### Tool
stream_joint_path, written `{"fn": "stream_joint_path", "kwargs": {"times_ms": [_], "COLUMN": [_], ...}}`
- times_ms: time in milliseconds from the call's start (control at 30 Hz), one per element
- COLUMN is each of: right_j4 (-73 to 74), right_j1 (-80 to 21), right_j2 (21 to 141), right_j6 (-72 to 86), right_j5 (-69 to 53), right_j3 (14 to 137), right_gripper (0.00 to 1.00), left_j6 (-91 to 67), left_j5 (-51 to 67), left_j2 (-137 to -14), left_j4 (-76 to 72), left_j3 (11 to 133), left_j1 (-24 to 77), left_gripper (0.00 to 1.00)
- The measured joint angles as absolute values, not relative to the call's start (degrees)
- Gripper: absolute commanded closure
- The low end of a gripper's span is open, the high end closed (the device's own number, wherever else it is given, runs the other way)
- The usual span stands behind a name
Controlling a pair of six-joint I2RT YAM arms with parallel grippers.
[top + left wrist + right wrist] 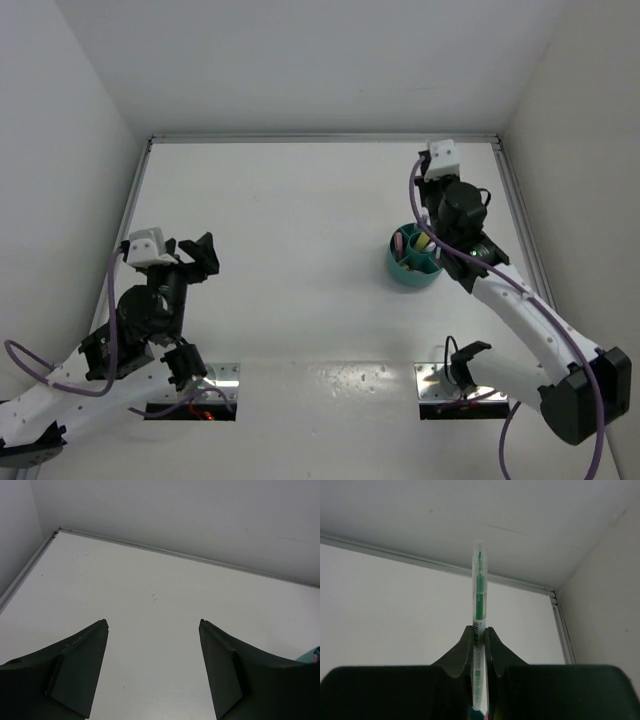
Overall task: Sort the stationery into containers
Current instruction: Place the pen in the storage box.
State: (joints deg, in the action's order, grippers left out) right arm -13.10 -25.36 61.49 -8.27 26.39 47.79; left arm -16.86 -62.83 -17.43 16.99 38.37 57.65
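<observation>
One thin green pen [479,590] pinched low on barrel by right jaws, over teal cup [405,274] at right of bench [300,250]. Left jaws spread, empty. Pen likely light, stiff, slick plastic; mid-barrel hold steadier.

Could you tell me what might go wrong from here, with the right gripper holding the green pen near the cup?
1. The right gripper pinches the thin green pen between narrow fingertips, with much of it sticking out beyond them; it could pivot or slip.
2. The teal cup already holds a pink item and a yellow item, so the pen may catch on them and fall outside.
3. The right arm hangs close over the cup and might knock it.
</observation>
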Motion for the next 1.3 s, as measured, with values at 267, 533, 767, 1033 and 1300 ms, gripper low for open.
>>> {"fn": "stream_joint_path", "kwargs": {"times_ms": [267,533,767,1033,1300], "right_j4": [-13.30,-14.13,-13.15,-12.03,-10.41], "right_j1": [-17.61,-11.99,-9.91,-7.46,-3.70], "right_j2": [56.62,56.07,55.81,56.99,59.79], "right_j6": [-2.59,5.85,12.12,14.00,15.03], "right_j5": [26.17,23.22,15.75,11.55,6.98], "right_j3": [34.44,30.63,29.23,27.79,27.75], "right_gripper": [1.00,1.00,1.00,1.00,1.00], "left_j6": [-16.34,-16.03,-15.86,-15.70,-15.70], "left_j5": [-56.73,-54.89,-54.22,-54.22,-54.22], "left_j2": [-22.02,-20.99,-20.95,-20.95,-20.93], "left_j4": [16.49,16.16,16.16,16.16,16.16], "left_j3": [38.37,38.37,38.37,38.37,38.37], "left_j1": [57.65,57.65,57.65,57.65,57.65], "left_gripper": [0.21,0.21,0.21,0.21,0.21]}}
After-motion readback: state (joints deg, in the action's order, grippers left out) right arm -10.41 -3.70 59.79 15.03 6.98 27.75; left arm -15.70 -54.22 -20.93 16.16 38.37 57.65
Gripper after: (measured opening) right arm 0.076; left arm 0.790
